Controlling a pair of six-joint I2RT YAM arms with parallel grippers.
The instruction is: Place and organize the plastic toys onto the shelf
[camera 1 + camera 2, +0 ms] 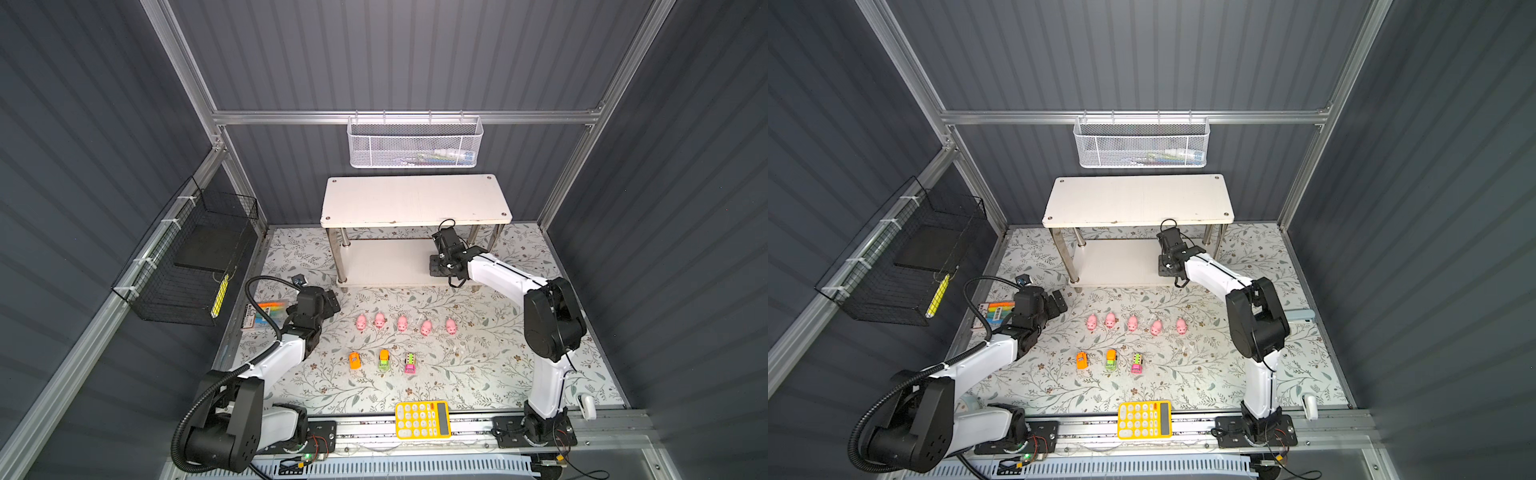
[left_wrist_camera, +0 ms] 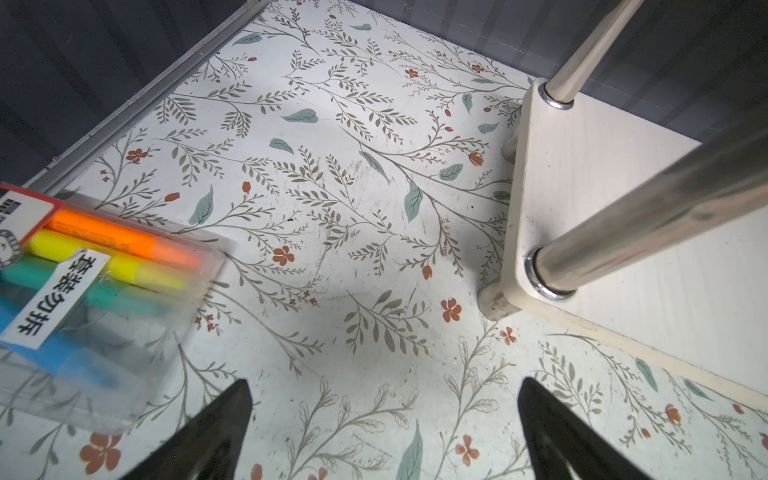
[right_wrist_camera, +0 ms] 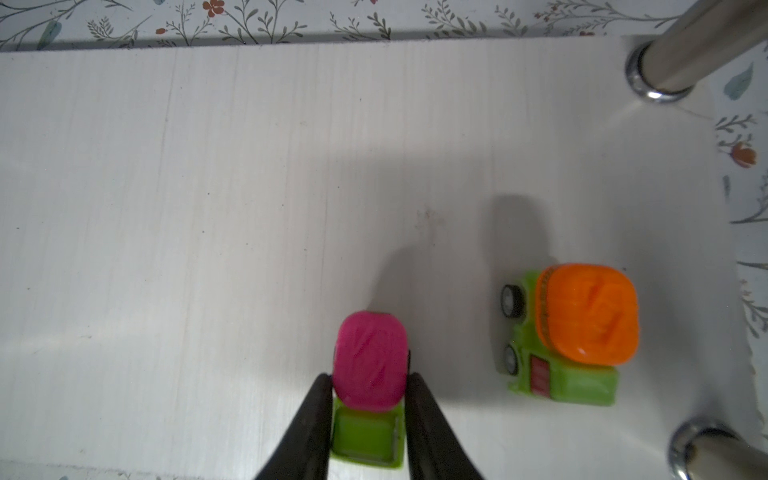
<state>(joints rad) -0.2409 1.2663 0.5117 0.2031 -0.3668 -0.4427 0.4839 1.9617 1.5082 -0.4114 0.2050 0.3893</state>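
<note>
The white two-tier shelf (image 1: pixel 415 199) stands at the back in both top views. My right gripper (image 3: pixel 370 377) reaches under its top board and is shut on a small green vehicle with a pink top (image 3: pixel 370 361), low over the lower board (image 3: pixel 208 208). Beside it on that board sits a green vehicle with an orange top (image 3: pixel 582 332). Several pink pigs (image 1: pixel 402 323) stand in a row on the floral mat, with three vehicles (image 1: pixel 384 360) in a row in front of them. My left gripper (image 2: pixel 384 390) hangs open and empty over the mat near the shelf's front left leg (image 2: pixel 623 232).
A marker pack (image 2: pixel 95 266) lies on the mat just left of my left gripper. A yellow calculator (image 1: pixel 422 419) sits at the front edge. A black wire basket (image 1: pixel 195 266) hangs on the left wall and a white mesh basket (image 1: pixel 415 143) above the shelf.
</note>
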